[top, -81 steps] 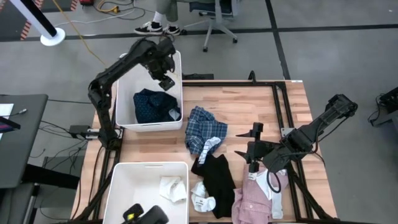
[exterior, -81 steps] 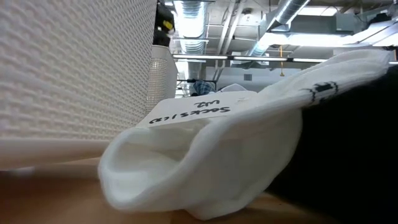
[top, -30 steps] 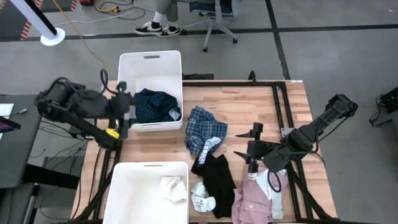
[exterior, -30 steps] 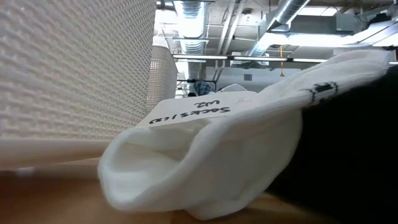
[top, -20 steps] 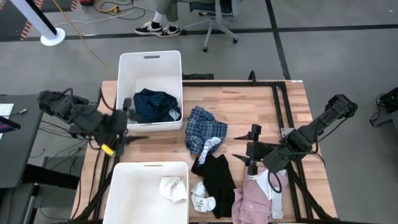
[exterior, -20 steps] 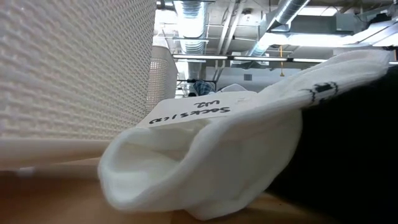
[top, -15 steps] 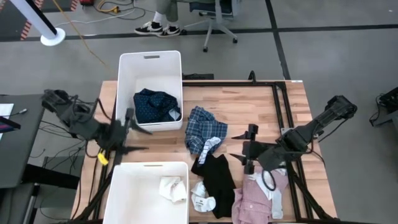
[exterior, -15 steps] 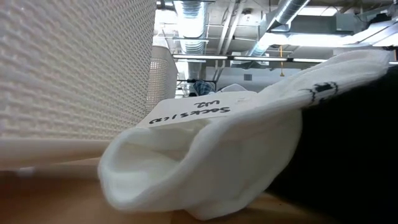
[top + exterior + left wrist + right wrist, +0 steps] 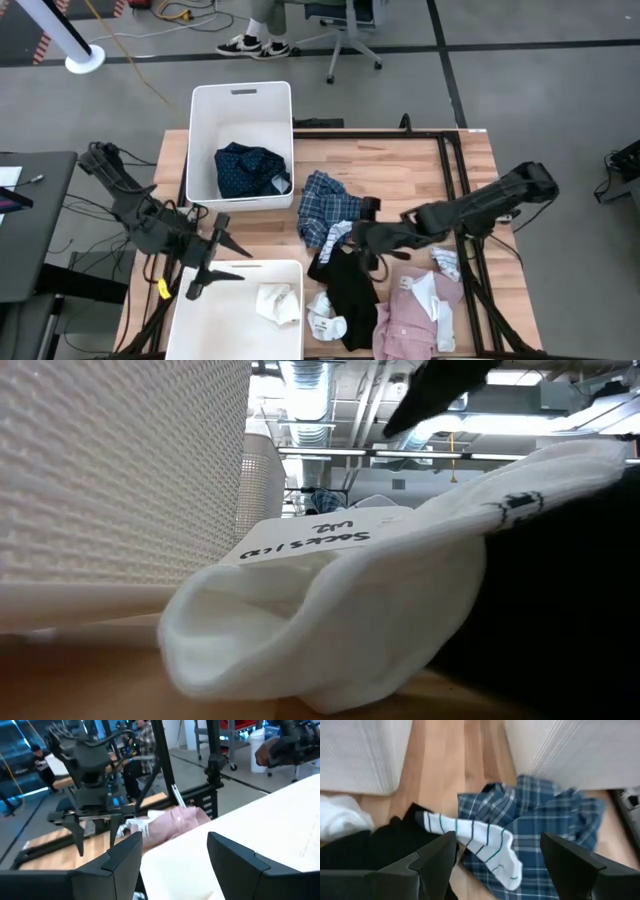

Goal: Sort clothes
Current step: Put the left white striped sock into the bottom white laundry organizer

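We find the right tool (image 9: 362, 238) low over the middle of the counter (image 9: 400, 170), its fingers spread wide and holding nothing, just above where the blue plaid shirt (image 9: 328, 205) meets the black top (image 9: 350, 285). Its wrist view shows a striped white sock (image 9: 480, 842) lying across the plaid cloth beside the black top.

The left tool (image 9: 222, 262) sits at the far left corner of the near bin (image 9: 188, 300), fingers parted and empty.

The navy dotted shirt (image 9: 248, 170) lies in the far bin (image 9: 240, 95). One white sock (image 9: 278, 302) lies in the near bin; the small white socks (image 9: 325, 318) rest on the counter touching the black top. The pink shirt (image 9: 410, 318) lies at the near edge, right of the black top.
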Robot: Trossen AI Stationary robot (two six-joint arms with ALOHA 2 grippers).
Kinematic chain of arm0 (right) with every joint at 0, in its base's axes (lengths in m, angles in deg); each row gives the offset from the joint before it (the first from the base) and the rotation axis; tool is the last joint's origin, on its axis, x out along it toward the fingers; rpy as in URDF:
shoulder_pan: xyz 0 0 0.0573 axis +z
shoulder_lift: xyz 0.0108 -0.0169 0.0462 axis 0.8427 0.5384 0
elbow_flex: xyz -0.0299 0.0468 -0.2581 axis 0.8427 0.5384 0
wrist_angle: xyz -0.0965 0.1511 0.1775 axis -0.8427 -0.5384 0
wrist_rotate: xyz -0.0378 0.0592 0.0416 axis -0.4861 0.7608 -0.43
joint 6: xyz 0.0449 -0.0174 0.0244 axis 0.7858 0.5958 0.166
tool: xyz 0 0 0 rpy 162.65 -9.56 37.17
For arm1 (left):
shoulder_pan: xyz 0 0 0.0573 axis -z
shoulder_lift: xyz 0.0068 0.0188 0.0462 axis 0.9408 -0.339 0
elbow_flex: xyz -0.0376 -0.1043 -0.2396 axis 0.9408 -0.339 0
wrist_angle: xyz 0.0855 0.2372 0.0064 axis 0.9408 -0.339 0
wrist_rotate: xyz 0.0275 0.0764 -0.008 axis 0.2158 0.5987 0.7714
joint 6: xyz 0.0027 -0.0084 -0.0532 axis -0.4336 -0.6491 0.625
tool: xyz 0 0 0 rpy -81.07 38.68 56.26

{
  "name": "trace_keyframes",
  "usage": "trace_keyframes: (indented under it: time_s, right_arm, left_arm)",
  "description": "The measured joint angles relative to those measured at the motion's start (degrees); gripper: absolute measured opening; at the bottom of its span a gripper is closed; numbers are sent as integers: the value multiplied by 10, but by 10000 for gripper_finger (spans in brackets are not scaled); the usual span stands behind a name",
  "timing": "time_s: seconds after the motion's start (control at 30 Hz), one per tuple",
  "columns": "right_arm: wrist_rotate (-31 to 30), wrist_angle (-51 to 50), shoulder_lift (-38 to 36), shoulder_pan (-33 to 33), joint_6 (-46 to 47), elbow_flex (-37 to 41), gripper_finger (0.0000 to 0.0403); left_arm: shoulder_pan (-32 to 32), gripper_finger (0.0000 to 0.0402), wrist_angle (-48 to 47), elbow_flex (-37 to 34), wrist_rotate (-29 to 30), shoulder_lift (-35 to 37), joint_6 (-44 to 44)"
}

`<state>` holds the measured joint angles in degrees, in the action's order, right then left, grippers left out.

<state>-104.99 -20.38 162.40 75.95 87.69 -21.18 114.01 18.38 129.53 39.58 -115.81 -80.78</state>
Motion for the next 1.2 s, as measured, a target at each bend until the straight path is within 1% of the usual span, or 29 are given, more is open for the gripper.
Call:
trace_keyframes:
  time_s: [0.17, 0.27, 0.33, 0.4, 0.47, 0.6, 0.67, 0.73, 0.8, 0.9, 0.93, 0.97, 1.13, 1.2]
  right_arm:
    - [33, -8, 44, -41, -11, 0, 304]
    - [38, -30, 60, -66, -13, 0, 304]
    - [61, -25, 69, -83, -13, 0, 304]
    - [93, 0, 80, -97, -14, 0, 303]
    - [121, 28, 92, -106, -20, 0, 300]
    - [128, 12, 119, -116, -24, 0, 281]
    - [129, -7, 129, -117, -27, 0, 259]
    - [128, -10, 133, -110, -35, 0, 220]
    - [129, -11, 133, -96, -45, 0, 160]
    - [133, -16, 128, -77, -66, 0, 51]
    - [132, -17, 125, -72, -75, 0, 27]
    - [126, -15, 121, -68, -77, 0, 17]
    - [97, -14, 90, -56, -77, 0, 5]
    - [76, -11, 72, -48, -78, 0, 4]
  left_arm:
    - [0, 218, 37, -30, -2, 0, 4]
    - [0, 218, 50, -36, -6, 0, 5]
    - [0, 218, 49, -36, -7, 0, 5]
    - [0, 218, 50, -36, -7, 0, 5]
    - [0, 218, 49, -36, -7, 0, 4]
    - [0, 218, 49, -36, -10, 0, 5]
    - [0, 218, 49, -36, -10, 0, 6]
    - [0, 218, 49, -36, -10, 0, 9]
    - [0, 218, 48, -36, -10, 0, 11]
    - [0, 218, 47, -36, -10, 0, 8]
    - [0, 218, 47, -36, -9, 0, 6]
    - [0, 218, 47, -36, -7, 0, 3]
    - [0, 218, 49, -36, 13, 0, -10]
    - [0, 218, 55, -36, 16, 0, -15]
